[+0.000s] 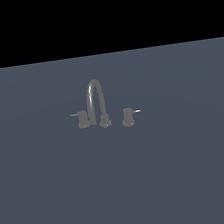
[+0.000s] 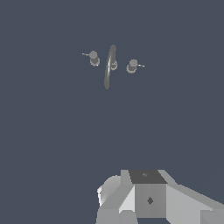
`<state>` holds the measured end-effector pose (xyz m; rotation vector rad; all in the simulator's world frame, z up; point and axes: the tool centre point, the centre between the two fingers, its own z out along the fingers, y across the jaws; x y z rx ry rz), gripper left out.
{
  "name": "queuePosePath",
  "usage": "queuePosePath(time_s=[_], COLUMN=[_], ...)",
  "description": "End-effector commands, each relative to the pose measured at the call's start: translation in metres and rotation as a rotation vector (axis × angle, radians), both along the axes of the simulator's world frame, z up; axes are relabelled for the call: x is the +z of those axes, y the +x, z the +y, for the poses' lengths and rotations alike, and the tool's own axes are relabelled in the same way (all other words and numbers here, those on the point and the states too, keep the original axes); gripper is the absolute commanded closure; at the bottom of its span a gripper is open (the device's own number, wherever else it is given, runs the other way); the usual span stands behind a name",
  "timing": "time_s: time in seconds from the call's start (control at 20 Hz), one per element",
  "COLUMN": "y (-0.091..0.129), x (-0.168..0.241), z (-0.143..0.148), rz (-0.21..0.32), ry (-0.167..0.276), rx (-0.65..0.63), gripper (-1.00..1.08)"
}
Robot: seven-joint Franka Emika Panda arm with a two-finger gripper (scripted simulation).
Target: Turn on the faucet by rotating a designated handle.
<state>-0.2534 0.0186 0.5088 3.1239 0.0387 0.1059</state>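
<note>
The handle (image 1: 82,119) you are to turn is a short grey cylindrical valve at the exterior view's left end of the faucet (image 1: 97,103), with a thin dull grey lever rod pointing outward, away from the spout. It stands on the flat blue-grey desk (image 1: 183,174), roughly in the middle of the exterior view. Just beside it rises the tall arched gooseneck spout, and on the spout's far side sits a matching valve (image 1: 128,117) whose lever is bright whitish; that one is not yours. Judging by its look, the handle is rigid metal, smooth and likely a little slippery, fixed in place and free only to rotate. The lever rod is the natural place to push or pinch, since it gives leverage, though it is thin and easy to slide off. In the wrist view the handle (image 2: 93,57) and the whole faucet (image 2: 110,66) appear small and well apart from the arm, with only the pale grey body of the gripper (image 2: 144,199) showing at the frame's edge. You cannot tell whether the jaws are spread or pressed together, as the fingertips are out of sight. The arm does not appear in the exterior view at all.
</note>
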Motion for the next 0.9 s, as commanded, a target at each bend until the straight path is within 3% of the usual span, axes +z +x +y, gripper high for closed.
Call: queuePosePath(time_s=[0.0,0.45,0.85], y=[0.000,0.004,0.011], x=[0.000,-0.007,-0.007], z=[0.000,-0.005,-0.003], rz=[0.000,0.021,0.022], ry=[0.000,-0.041,-0.025], rx=[0.000,0.020,0.003], gripper=[1.08,1.08,1.08])
